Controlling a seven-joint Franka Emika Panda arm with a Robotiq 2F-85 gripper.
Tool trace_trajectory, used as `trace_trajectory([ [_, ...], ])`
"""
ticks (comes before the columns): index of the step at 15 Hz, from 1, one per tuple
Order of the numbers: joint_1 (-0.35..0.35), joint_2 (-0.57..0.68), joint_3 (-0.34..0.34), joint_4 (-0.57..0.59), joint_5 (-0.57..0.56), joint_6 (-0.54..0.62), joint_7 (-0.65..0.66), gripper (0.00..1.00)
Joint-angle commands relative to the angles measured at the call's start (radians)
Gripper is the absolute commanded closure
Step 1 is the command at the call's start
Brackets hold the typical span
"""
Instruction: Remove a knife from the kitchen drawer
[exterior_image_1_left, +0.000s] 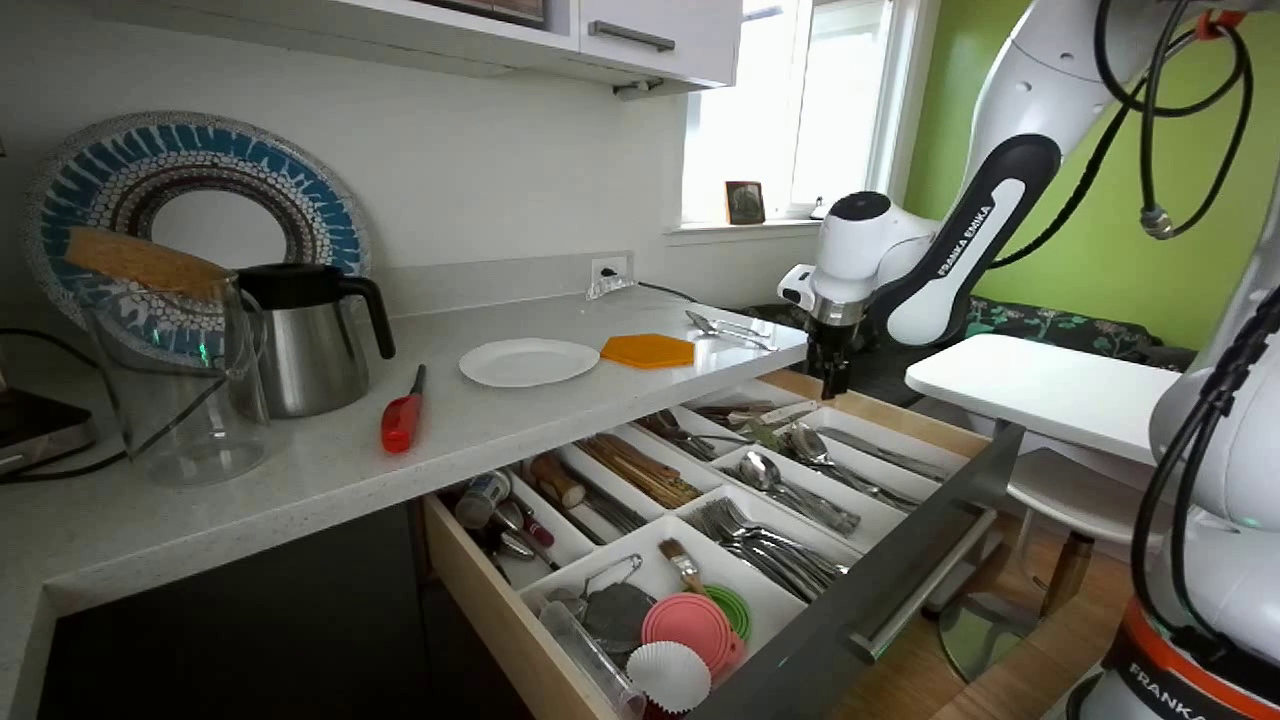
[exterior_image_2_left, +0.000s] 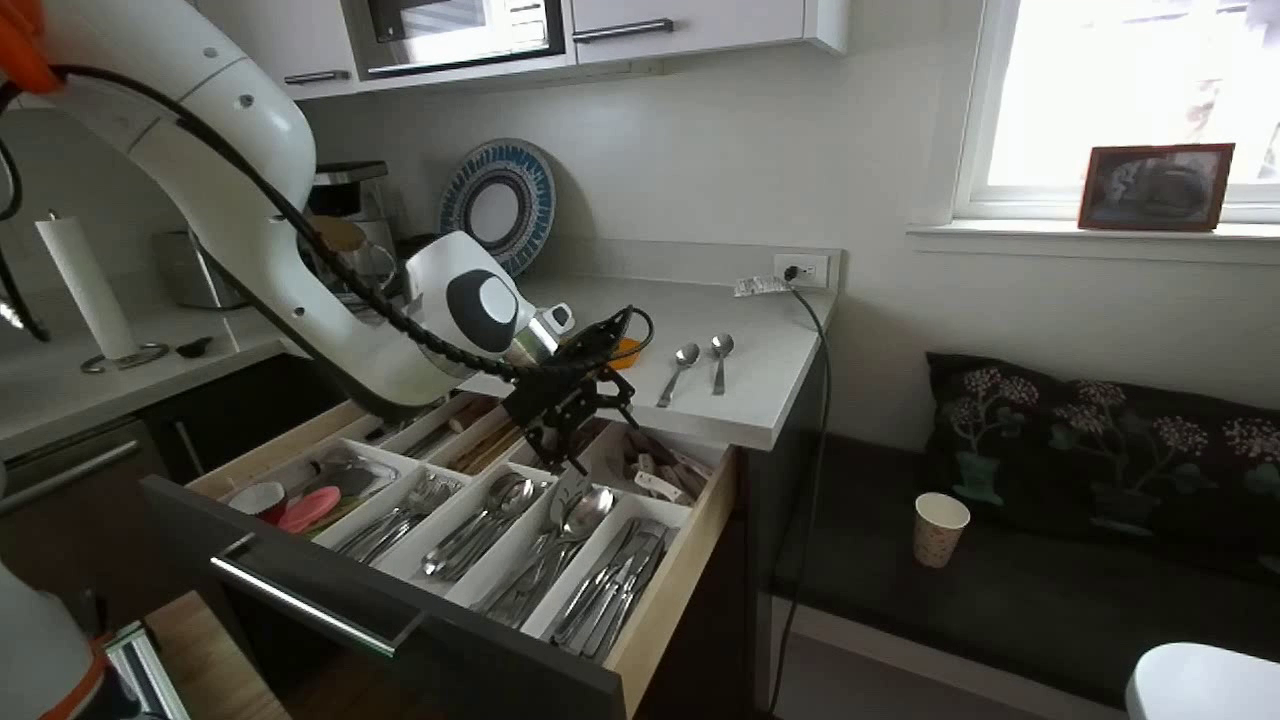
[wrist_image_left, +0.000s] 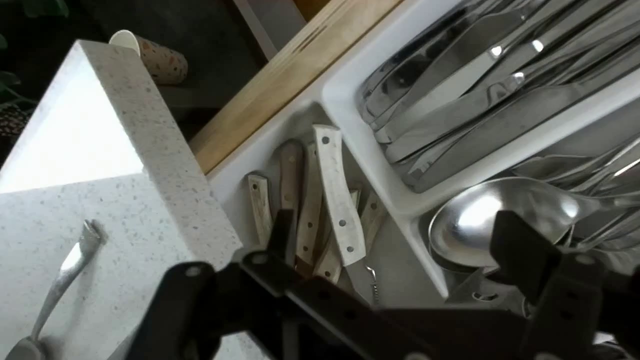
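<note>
The kitchen drawer stands open in both exterior views, with a dark grey front panel (exterior_image_1_left: 850, 600) (exterior_image_2_left: 480, 640) and pale-wood sides (wrist_image_left: 285, 82). In the wrist view, a knife with a pale riveted handle (wrist_image_left: 340, 195) lies on several wooden-handled knives in a white back compartment. Its blade is partly hidden by my gripper. Silvery table knives (wrist_image_left: 465, 100) (exterior_image_2_left: 615, 590) lie in the neighbouring compartment. My gripper (wrist_image_left: 397, 225) is open and empty, above the back corner of the drawer in both exterior views (exterior_image_1_left: 832, 388) (exterior_image_2_left: 603, 445). Its fingers are spread either side of the compartment divider.
The countertop (exterior_image_2_left: 745, 420) overhangs the drawer's back, close to my gripper. Two spoons (exterior_image_2_left: 700, 365), an orange hexagonal mat (exterior_image_1_left: 648, 350) and a white plate (exterior_image_1_left: 530, 362) lie on it. A large spoon (wrist_image_left: 480, 220) lies under one finger. A paper cup (exterior_image_2_left: 940, 528) stands beyond the drawer.
</note>
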Motion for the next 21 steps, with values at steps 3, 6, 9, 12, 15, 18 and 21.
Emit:
trace_trajectory([
  [3,0.000,0.014,0.000,0.011,0.009,0.005,-0.008,0.00],
  [6,0.001,0.031,0.011,0.001,0.020,0.022,-0.062,0.00],
  [9,-0.005,0.079,0.010,0.039,-0.005,0.071,-0.107,0.00],
  [12,-0.017,0.132,0.007,0.073,0.007,0.096,-0.122,0.04],
  [15,-0.028,0.178,0.002,0.116,0.000,0.113,-0.111,0.31],
  [18,-0.025,0.222,-0.020,0.165,-0.027,0.124,-0.078,0.51],
  [21,-0.016,0.266,-0.042,0.214,-0.052,0.126,-0.064,0.59],
])
